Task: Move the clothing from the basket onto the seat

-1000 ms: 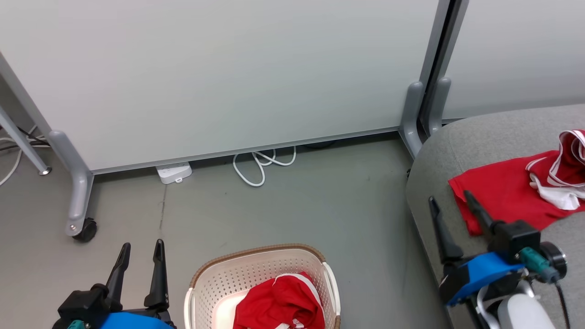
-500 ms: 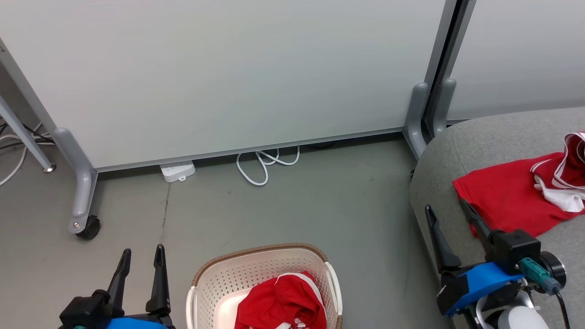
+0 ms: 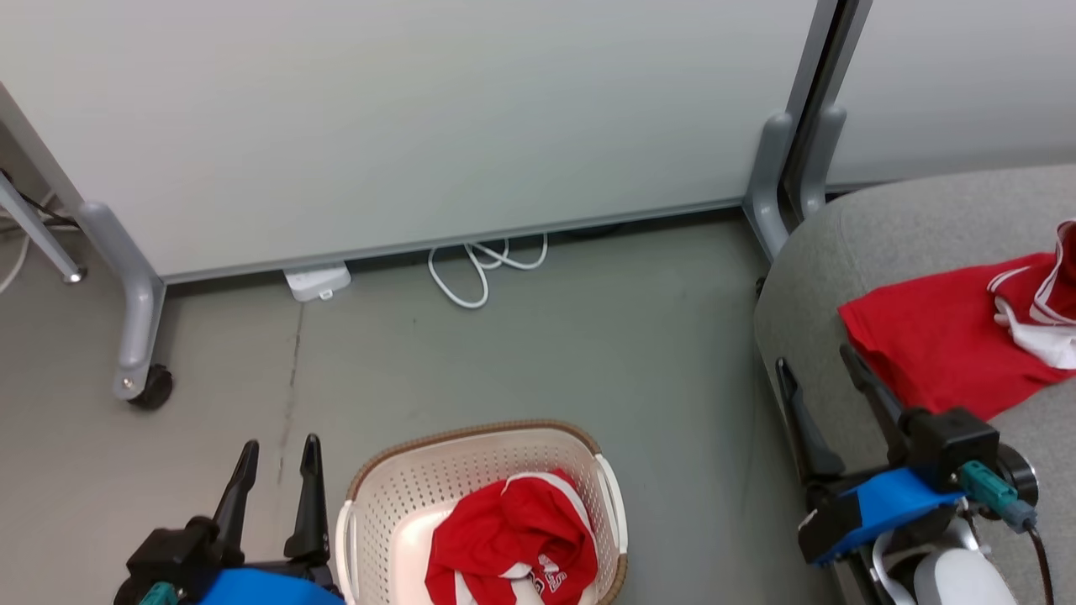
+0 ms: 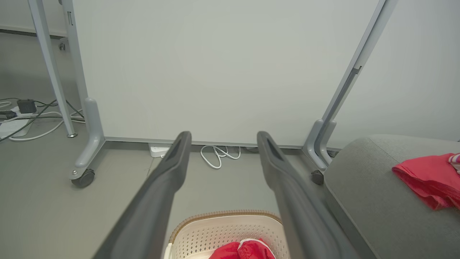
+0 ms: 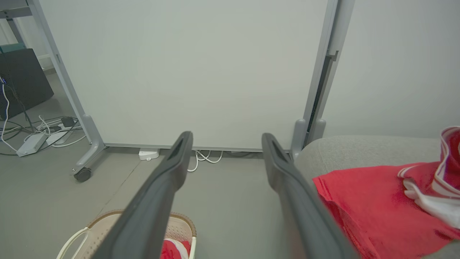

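basket [image 3: 471, 431] cropped below, clothing [image 3: 933, 344] on seat [image 3: 841, 252] cropped

Head view is tilting down a bit, so the whole frame is sliding up: castor [image 3: 151, 388], white cable [image 3: 471, 270] and basket [image 3: 471, 430] are all sitting higher in frame. More of the basket is coming into view, and white lettering [image 3: 551, 576] on the basket garment [image 3: 513, 538] is now showing at the bottom edge. Left gripper [image 3: 280, 443] is drifting right in view, closing the gap to the basket's left wall. Right gripper [image 3: 813, 355] is backing off the seat garment [image 3: 933, 344]: its right finger was crossing the red cloth and is now running along the cloth's near edge.
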Motion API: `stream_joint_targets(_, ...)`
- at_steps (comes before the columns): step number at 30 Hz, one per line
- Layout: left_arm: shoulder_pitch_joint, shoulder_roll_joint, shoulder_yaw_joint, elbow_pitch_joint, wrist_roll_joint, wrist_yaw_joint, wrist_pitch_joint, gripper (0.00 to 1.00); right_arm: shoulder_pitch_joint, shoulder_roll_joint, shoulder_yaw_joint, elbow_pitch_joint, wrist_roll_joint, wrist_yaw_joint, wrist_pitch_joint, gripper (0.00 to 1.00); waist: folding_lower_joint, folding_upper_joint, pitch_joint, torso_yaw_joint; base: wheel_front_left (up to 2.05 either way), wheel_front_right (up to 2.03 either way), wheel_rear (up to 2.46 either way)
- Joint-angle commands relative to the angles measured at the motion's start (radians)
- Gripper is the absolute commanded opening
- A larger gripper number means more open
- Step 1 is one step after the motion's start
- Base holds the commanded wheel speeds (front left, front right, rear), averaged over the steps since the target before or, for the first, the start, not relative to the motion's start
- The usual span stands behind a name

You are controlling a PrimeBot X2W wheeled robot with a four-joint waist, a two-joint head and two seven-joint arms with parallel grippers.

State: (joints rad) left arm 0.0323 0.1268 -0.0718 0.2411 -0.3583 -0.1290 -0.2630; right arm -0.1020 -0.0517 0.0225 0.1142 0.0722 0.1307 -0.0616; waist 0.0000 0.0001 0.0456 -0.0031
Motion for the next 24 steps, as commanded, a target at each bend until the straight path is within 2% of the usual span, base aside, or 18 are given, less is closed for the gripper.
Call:
stream_joint_targets(1, -0.031, 0.002, -0.005, -0.004, 0.005, -0.002, -0.003, 1.0, -0.025, 0.002, 0.002, -0.01, 0.002, 0.0, 0.001, 1.0, 0.0, -0.0001, 0.036, -0.004, 0.0, 0.0, 0.0)
stream_joint_targets(5, -0.081, 0.008, -0.038, 0.0, 0.002, -0.002, -0.003, 1.0, -0.075, 0.002, 0.01, -0.042, -0.008, 0.0, 0.004, 1.0, 0.0, -0.0001, 0.127, -0.01, 0.0, 0.0, 0.0)
stream_joint_targets(11, -0.21, 0.031, -0.134, 0.045, -0.022, -0.002, -0.003, 1.0, -0.186, 0.002, 0.017, -0.098, -0.034, 0.0, 0.007, 1.0, 0.0, -0.0001, 0.322, -0.017, 0.0, 0.0, 0.0)
stream_joint_targets(17, -0.378, 0.063, -0.274, 0.15, -0.058, -0.002, -0.003, 1.0, -0.293, 0.002, 0.021, -0.149, -0.051, 0.0, -0.001, 1.0, 0.0, -0.0001, 0.519, -0.053, 0.0, 0.0, 0.0)
stream_joint_targets(24, -0.577, 0.092, -0.414, 0.318, -0.146, -0.002, -0.003, 1.0, -0.412, 0.002, 0.066, -0.183, -0.036, 0.0, -0.028, 1.0, 0.0, -0.0001, 0.714, -0.128, 0.0, 0.0, 0.0)
